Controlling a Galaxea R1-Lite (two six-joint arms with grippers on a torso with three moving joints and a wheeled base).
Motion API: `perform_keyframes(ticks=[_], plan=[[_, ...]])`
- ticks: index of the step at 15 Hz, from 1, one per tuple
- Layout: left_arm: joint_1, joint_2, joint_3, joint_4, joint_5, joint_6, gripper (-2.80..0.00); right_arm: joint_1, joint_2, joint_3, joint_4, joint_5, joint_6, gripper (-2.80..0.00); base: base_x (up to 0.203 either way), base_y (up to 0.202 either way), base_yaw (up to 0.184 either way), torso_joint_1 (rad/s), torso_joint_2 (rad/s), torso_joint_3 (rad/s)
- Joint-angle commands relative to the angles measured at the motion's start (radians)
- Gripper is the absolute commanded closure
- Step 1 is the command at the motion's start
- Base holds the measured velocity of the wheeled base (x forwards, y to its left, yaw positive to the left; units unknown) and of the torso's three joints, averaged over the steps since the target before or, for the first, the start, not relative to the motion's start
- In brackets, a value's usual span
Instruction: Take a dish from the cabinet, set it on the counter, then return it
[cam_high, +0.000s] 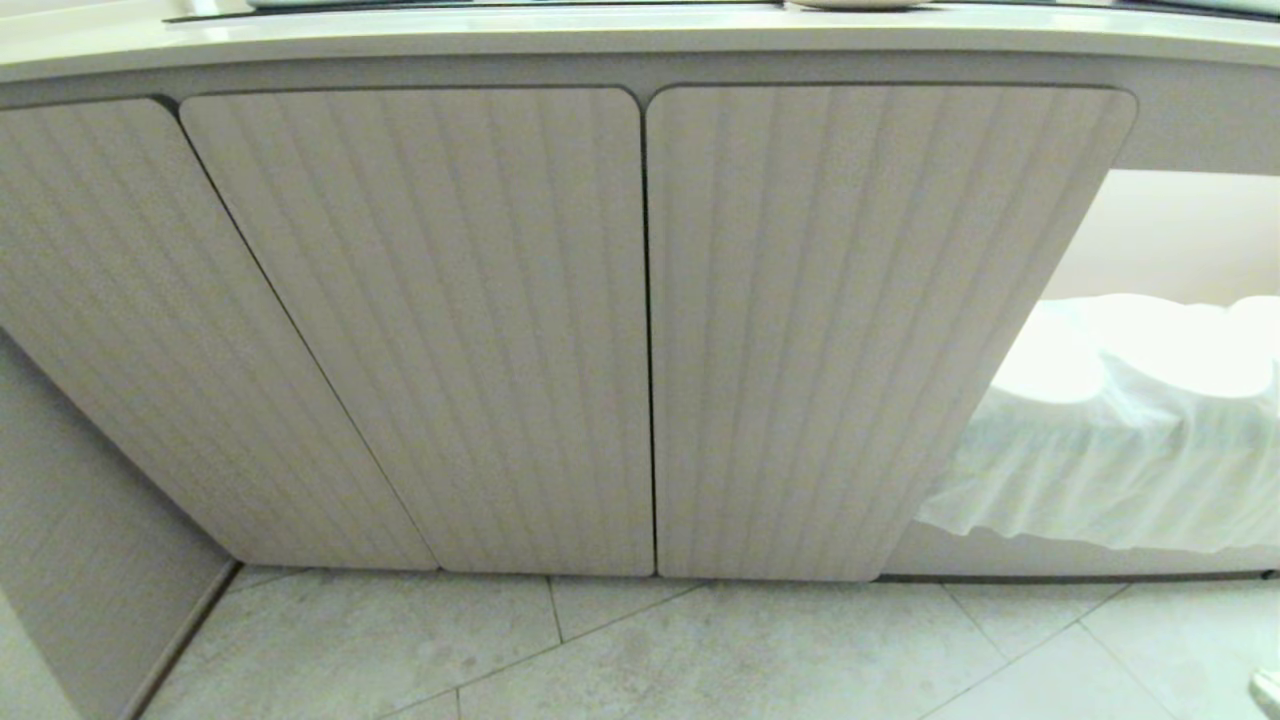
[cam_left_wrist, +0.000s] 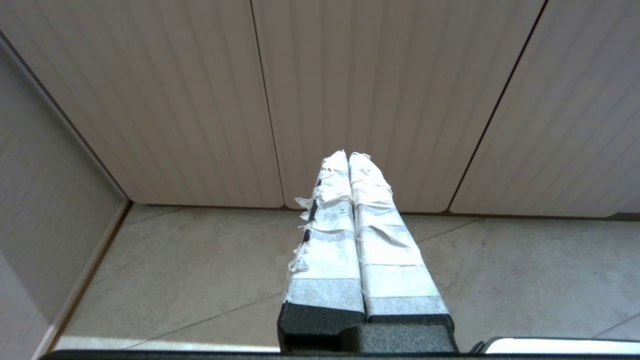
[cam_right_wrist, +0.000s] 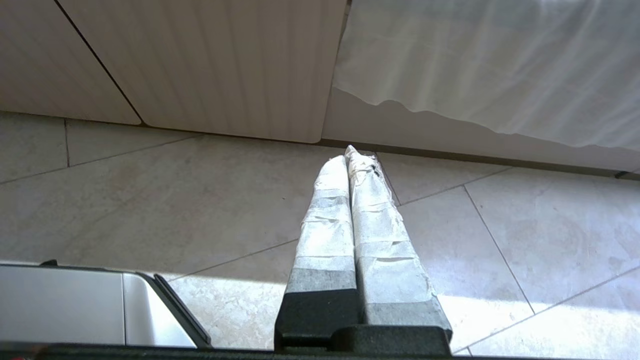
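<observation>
Tiled floor (cam_high: 760, 650) nearest, cabinet (cam_high: 640, 330) doors closed above it, surface (cam_high: 600, 35) along the top edge, dish barely visible, left gripper (cam_left_wrist: 348, 155) clenched empty over tiles, right gripper (cam_right_wrist: 346, 152) clenched empty near white cloth (cam_right_wrist: 500, 65).

The left gripper (cam_left_wrist: 348, 155) had two long fingers (cam_left_wrist: 327, 240) wrapped in bands of white tape, frayed and peeling along one edge, over black bases. The right gripper (cam_right_wrist: 347, 154) matched it: taped fingers (cam_right_wrist: 380, 235), wrinkled and greyish, rising from a black block. A white, dark-rimmed body panel (cam_right_wrist: 75, 305) showed beside it.
</observation>
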Motion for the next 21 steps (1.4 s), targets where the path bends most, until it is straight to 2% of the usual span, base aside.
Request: perform_keyframes(ticks=[1, 3, 6, 9, 10, 13, 17, 21], plan=[[0.0, 0.0, 0.0, 0.0, 0.001, 0.0, 0.0, -0.008, -0.191, 0.001, 0.093, 0.001, -0.001, 0.0, 0.0, 0.0, 0.0, 0.0, 0.0, 0.0], [0.0, 0.0, 0.0, 0.0, -0.001, 0.0, 0.0, -0.01, -0.289, 0.001, 0.148, 0.04, -0.002, 0.0, 0.0, 0.0, 0.0, 0.0, 0.0, 0.0], [0.0, 0.0, 0.0, 0.0, 0.001, 0.0, 0.0, -0.014, -0.295, 0.001, 0.166, 0.064, -0.002, 0.0, 0.0, 0.0, 0.0, 0.0, 0.0, 0.0], [0.0, 0.0, 0.0, 0.0, 0.001, 0.0, 0.0, -0.119, -0.32, 0.001, 0.178, 0.079, -0.012, 0.0, 0.0, 0.0, 0.0, 0.0, 0.0, 0.0], [0.0, 0.0, 0.0, 0.0, -0.001, 0.0, 0.0, -0.131, -0.359, 0.001, 0.205, 0.104, -0.015, 0.0, 0.0, 0.0, 0.0, 0.0, 0.0, 0.0], [0.0, 0.0, 0.0, 0.0, -0.001, 0.0, 0.0, -0.136, -0.48, 0.001, 0.295, 0.141, -0.016, 0.0, 0.0, 0.0, 0.0, 0.0, 0.0, 0.0], [0.0, 0.0, 0.0, 0.0, -0.001, 0.0, 0.0, -0.136, -0.578, 0.001, 0.304, 0.148, -0.015, 0.0, 0.0, 0.0, 0.0, 0.0, 0.0, 0.0], [0.0, 0.0, 0.0, 0.0, -0.001, 0.0, 0.0, -0.136, -0.578, 0.001, 0.304, 0.148, -0.013, 0.0, 0.0, 0.0, 0.0, 0.0, 0.0, 0.0]])
